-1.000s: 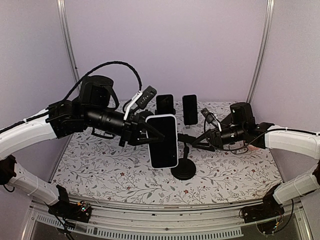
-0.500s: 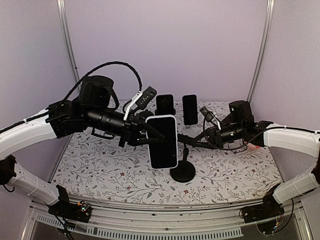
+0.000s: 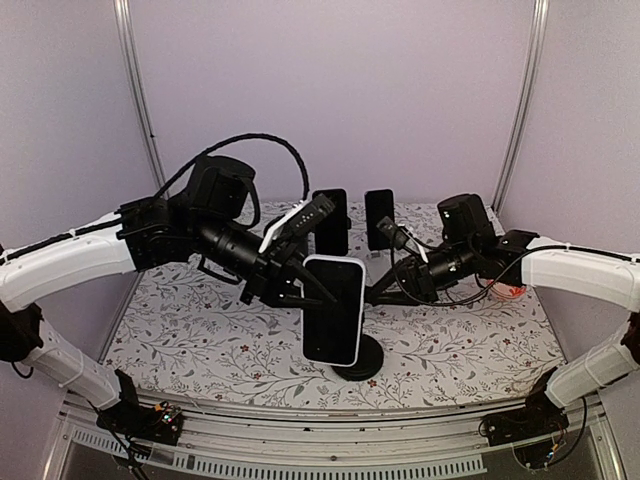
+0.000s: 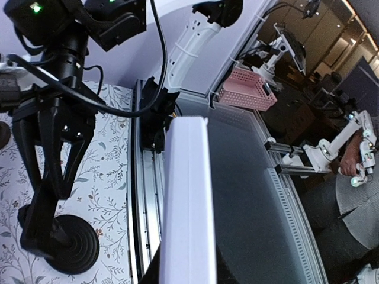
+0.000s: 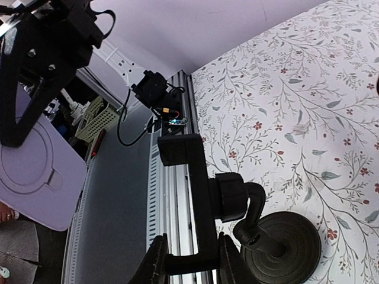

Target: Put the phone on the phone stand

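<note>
From above, left fingers (image 3: 295,283) clamp the one phone (image 3: 333,310) in the air over the one phone stand (image 3: 372,357) by the desk's (image 3: 200,340) near edge, right fingers (image 3: 392,288) closed on that stand; two dark slabs (image 3: 331,220) stand at the far edge. The left wrist view shows phone and stand apart. The right wrist view shows the cradle (image 5: 198,195) bare: seating is in hand, and it needs the phone's back brought squarely into it.

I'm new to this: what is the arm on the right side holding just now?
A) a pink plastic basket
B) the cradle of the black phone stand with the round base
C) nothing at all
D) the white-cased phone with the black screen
B: the right wrist view shows the right gripper closed on the cradle bar of the black round-based phone stand; the white-cased phone is in the left gripper.
</note>
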